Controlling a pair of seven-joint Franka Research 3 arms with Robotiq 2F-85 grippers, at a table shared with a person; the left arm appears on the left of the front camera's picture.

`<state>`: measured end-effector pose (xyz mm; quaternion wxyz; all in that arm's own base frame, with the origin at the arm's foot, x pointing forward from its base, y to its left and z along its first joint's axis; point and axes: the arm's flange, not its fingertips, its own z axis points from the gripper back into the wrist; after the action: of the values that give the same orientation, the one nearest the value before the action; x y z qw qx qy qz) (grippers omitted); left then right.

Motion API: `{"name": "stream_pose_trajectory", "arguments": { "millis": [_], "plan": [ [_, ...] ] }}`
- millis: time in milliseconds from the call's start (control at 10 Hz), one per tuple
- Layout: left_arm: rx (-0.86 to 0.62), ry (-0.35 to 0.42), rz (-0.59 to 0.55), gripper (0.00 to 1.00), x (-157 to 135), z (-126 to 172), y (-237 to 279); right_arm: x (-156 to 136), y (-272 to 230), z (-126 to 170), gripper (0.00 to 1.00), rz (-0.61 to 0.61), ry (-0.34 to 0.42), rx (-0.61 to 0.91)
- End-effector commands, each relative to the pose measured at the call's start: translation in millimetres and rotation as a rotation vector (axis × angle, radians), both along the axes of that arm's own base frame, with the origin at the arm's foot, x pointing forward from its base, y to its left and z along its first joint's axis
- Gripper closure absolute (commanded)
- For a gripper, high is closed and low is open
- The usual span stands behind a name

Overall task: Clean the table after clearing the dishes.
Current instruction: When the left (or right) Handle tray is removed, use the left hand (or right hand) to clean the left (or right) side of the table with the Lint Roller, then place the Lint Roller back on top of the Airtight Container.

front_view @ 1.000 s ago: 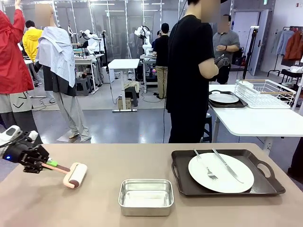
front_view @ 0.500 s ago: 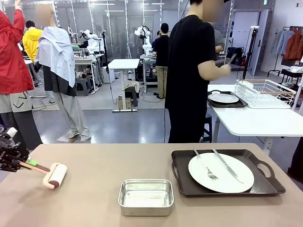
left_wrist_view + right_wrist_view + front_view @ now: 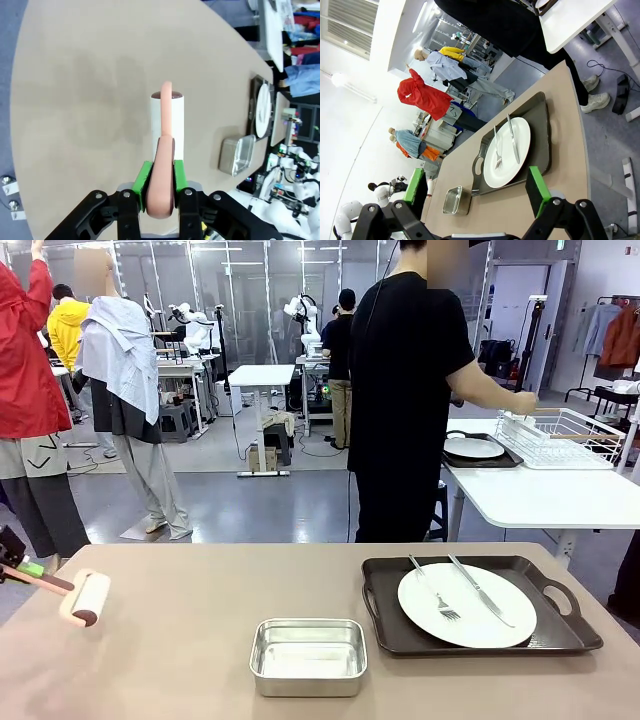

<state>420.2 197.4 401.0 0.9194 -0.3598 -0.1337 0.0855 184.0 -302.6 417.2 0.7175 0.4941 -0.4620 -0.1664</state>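
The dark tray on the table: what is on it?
A round white plate rests on the tray, with a fork and a knife lying across it. The plate hides the tray's middle, so anything beneath it cannot be seen.

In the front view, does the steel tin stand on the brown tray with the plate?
No, the steel tin stands on the bare table, to the left of the brown tray that carries the plate.

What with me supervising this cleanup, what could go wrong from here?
The lint roller, clamped in the left gripper, sits near the left edge of the table and could run off it. A sweep across could knock the steel tin or the tray with its plate, fork and knife not yet cleared.
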Motion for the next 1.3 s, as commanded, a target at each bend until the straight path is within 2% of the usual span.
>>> {"name": "stream_pose_trajectory", "arguments": {
  "millis": [0,200,300,400,500,1200],
  "plan": [
    [-0.008,-0.068,-0.076,0.77,-24,32,-21,-2,4,1,0.00,-0.005,-0.026,-0.006],
    [0.003,-0.145,-0.081,0.77,-41,58,-30,-2,4,1,0.00,-0.005,-0.026,-0.006],
    [-0.031,-0.188,-0.083,0.77,-42,61,-34,-2,4,1,0.00,-0.005,-0.026,-0.006],
    [-0.056,-0.198,-0.059,0.77,-37,58,-35,-2,4,1,0.00,-0.005,-0.026,-0.006],
    [-0.004,-0.146,-0.071,0.77,-33,66,-33,-2,4,1,0.00,-0.005,-0.026,-0.006],
    [-0.004,-0.146,-0.071,0.77,-33,66,-33,-2,4,1,0.00,-0.005,-0.026,-0.006]
  ]
}}
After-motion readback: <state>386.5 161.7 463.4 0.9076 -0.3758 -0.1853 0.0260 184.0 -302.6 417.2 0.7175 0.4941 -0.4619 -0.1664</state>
